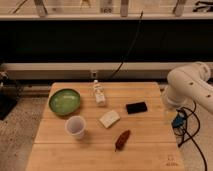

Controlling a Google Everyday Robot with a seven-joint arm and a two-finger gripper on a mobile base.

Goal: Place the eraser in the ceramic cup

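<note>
Round white cup [75, 127], wooden table [145, 142], gripper [170, 116] off right edge

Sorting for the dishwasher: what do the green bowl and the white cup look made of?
Green bowl: probably glazed ceramic, its inside shows a soft sheen. White cup: smooth, matte; ceramic or plastic, unclear. The gripper is out of view, off the right edge.
</note>
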